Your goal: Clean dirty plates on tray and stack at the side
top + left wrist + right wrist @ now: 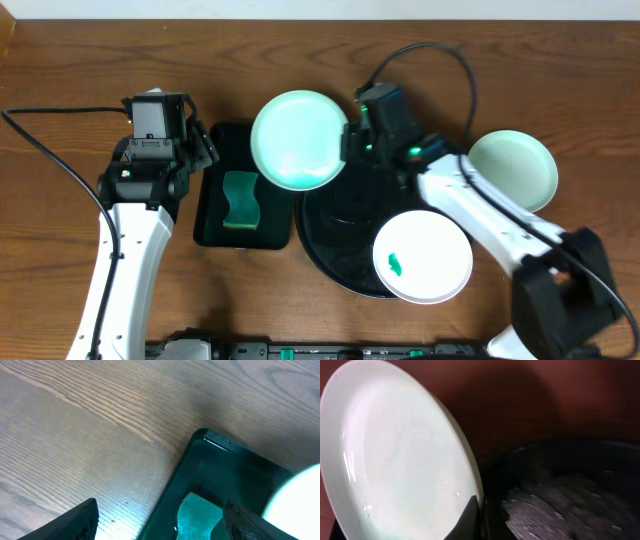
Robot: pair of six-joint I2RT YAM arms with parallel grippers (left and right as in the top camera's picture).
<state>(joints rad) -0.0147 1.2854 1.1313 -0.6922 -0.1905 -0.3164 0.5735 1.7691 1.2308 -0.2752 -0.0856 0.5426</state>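
Precariously, the mint plate (295,140) hangs tilted in the air, pinched only at its rim by the clenched right gripper (350,142), partly above the far-left edge of the black tray (335,235) and partly above the green tray (212,215). With so little of the rim between the fingers (470,517), I judge that the plate could pivot or slip out if anything presses on its face, dropping onto either tray's rim. The sponge (240,200) lies in the green tray just beside and below the plate, so the left gripper (205,148), its jaws spread and empty, risks bumping the plate's edge when it reaches in. The white plate (430,250) with its green smear (396,265) sits at the black tray's near-right side, overlapping the rim; a careless sweep of the right arm could tip it. A second mint plate (512,170) rests on the table (80,60), well clear.
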